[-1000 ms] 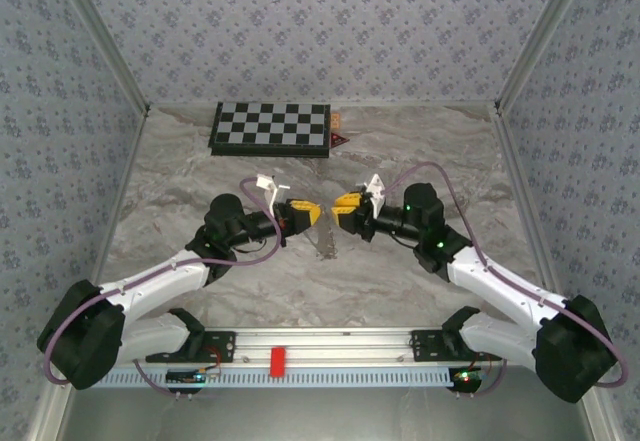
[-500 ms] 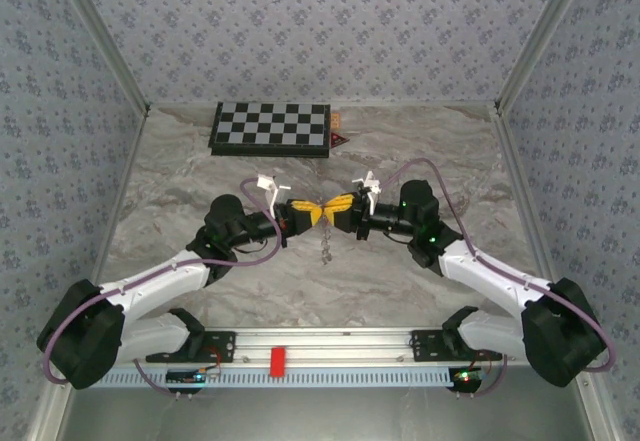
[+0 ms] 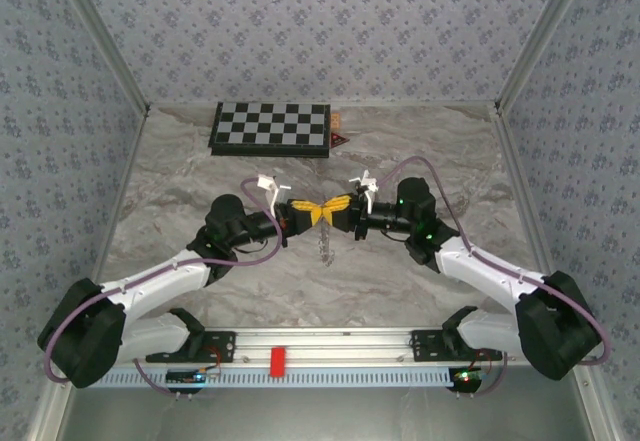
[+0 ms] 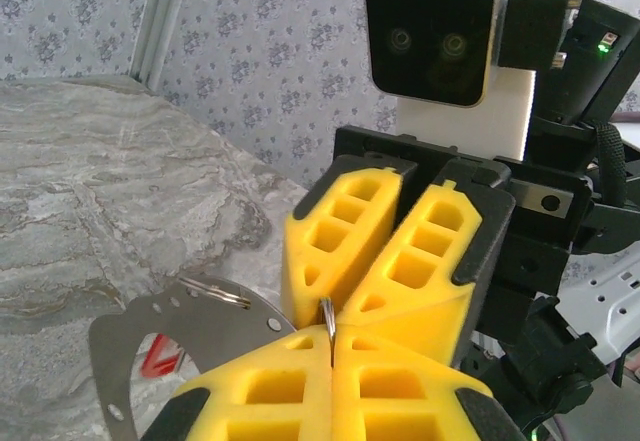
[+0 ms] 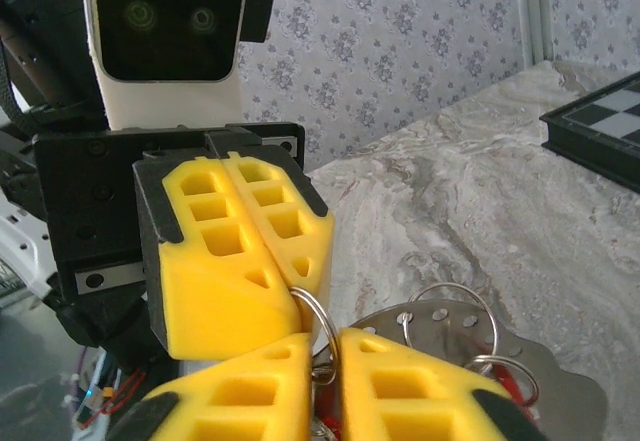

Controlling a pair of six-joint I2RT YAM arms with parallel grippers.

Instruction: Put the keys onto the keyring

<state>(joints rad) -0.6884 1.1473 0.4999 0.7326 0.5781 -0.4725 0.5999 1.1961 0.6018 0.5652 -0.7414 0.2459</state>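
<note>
Both grippers meet tip to tip above the middle of the table. My left gripper (image 3: 308,211) (image 4: 332,346) is shut on the thin silvery keyring (image 4: 326,313), which stands edge-on between its yellow pads. The right gripper (image 3: 340,208) (image 5: 335,351) faces it, its pads closed in on the same keyring (image 5: 322,316). Below the ring hangs a grey metal plate (image 4: 140,346) (image 5: 560,381) with small holes and smaller rings. Red key heads (image 4: 155,356) (image 5: 512,381) peek out beside the plate; their blades are hidden. The hanging bunch (image 3: 325,246) dangles well above the table.
A black-and-white chessboard (image 3: 270,128) lies at the back of the table, with a small dark-red triangular piece (image 3: 339,139) at its right end. A red block (image 3: 277,361) sits on the front rail between the arm bases. Patterned walls close in both sides.
The right gripper has moved left until it meets the left one, and its jaws have closed in on the ring. The left arm has held still.
</note>
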